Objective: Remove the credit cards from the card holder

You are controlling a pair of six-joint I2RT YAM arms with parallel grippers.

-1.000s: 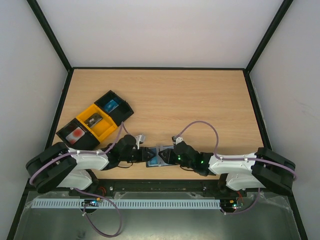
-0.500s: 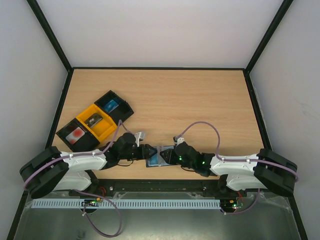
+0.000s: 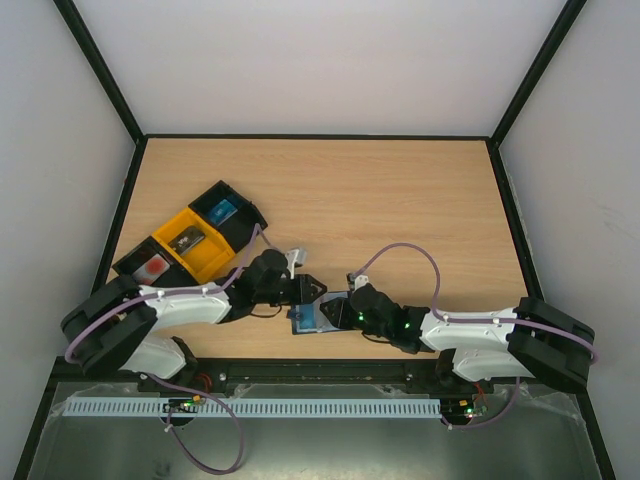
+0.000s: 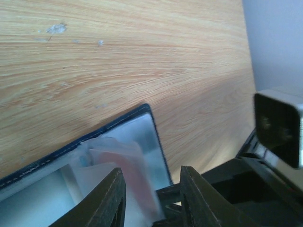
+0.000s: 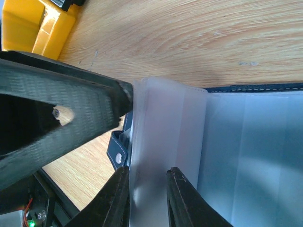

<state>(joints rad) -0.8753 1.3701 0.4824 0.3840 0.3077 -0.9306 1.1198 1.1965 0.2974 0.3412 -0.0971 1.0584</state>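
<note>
The navy card holder [image 3: 308, 318] lies open near the table's front edge, between both grippers. My right gripper [image 3: 332, 313] is at its right side, and in the right wrist view the gripper [image 5: 147, 198] is part open over the holder's clear plastic sleeves [image 5: 165, 123]; the navy snap tab [image 5: 116, 152] shows on the left. My left gripper [image 3: 305, 290] is open just above the holder's far left corner. In the left wrist view the gripper [image 4: 154, 198] has its jaws apart over a pinkish-red card [image 4: 135, 175] inside the sleeves, by the navy edge [image 4: 118, 124]. No blue card shows clearly.
A row of open tray boxes stands at the left: a black one [image 3: 228, 212] with a blue item, a yellow one [image 3: 190, 245], and a black one [image 3: 150, 270] with a red item. The yellow tray's corner shows in the right wrist view [image 5: 28, 28]. Black frame walls bound the table.
My left gripper has moved up and to the right, from the holder's left edge to its far left corner. The holder has stayed in place. The right arm has barely moved.
</note>
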